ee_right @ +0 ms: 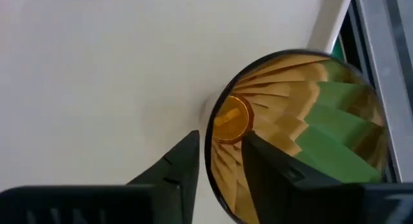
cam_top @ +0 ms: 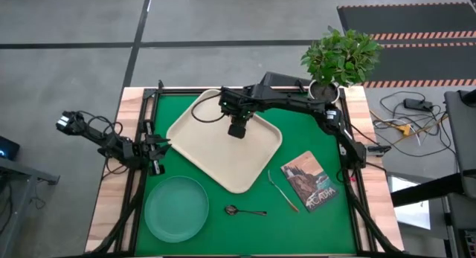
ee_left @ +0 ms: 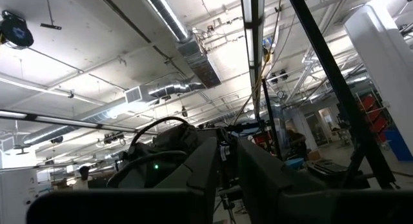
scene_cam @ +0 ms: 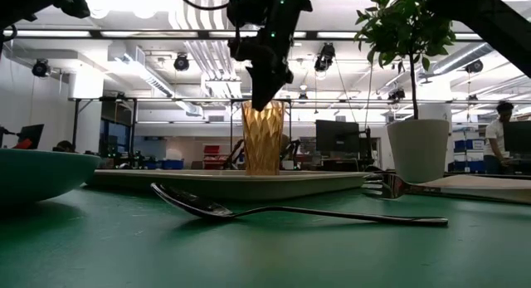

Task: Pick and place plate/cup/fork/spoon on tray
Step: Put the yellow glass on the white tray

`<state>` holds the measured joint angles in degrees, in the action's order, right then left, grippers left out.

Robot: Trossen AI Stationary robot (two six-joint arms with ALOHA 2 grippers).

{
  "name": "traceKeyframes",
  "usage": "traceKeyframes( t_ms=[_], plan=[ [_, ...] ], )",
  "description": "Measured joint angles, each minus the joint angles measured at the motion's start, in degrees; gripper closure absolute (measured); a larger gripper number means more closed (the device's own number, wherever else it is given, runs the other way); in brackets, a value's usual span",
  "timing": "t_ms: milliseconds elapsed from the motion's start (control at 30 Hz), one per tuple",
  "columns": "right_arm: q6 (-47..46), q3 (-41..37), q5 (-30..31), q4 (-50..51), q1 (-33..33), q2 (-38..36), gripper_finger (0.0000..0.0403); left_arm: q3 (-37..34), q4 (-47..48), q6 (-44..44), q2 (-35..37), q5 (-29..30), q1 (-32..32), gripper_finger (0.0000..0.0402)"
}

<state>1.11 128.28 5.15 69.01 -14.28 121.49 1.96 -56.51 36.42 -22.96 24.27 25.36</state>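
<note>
Green bench | right claw open around cup rim on tray | release straight up, no tipping | left claw bench's left edge, slightly apart.

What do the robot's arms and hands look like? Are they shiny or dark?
Dark. Both arms are thin black jointed tubes with black cables looping along them. The right arm's hand ends in two flat, pointed black fingers, and tiny green lights glow near its wrist. The left arm's hand is black too, with loose wires trailing behind it by the table's left edge.
</note>
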Motion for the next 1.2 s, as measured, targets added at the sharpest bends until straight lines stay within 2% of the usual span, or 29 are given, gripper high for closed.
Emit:
traceKeyframes(
  t_ms=[300,533,667,767,967,1100,1200],
  plan=[
    [-2.7,6.7,-0.2,7.0,0.0,-0.9,0.0282,0.0,0.0,0.0,0.0,0.0,0.0,0.0357],
    [-5.0,4.8,-4.9,21.1,0.5,-3.8,0.0321,0.0,0.0,0.0,0.1,0.0,0.0,0.0357],
    [-4.1,-1.1,-8.6,18.5,0.8,-4.9,0.0363,0.0,0.0,0.0,0.1,0.0,0.0,0.0357],
    [-3.8,-6.6,-7.6,15.5,0.8,-4.9,0.0389,0.0,0.0,0.0,0.1,0.0,0.0,0.0357],
    [-4.5,-17.2,-2.1,1.7,0.4,-4.9,0.0394,0.0,0.0,-0.1,0.1,0.0,0.0,0.0357],
    [-4.7,-20.2,2.0,-4.5,0.4,-5.0,0.0394,0.0,0.0,-0.1,-0.2,0.0,0.0,0.0357],
    [-4.8,-21.2,2.5,-9.0,0.4,-5.2,0.0394,0.0,0.0,-0.1,-0.5,0.0,0.0,0.0357]
  ],
)
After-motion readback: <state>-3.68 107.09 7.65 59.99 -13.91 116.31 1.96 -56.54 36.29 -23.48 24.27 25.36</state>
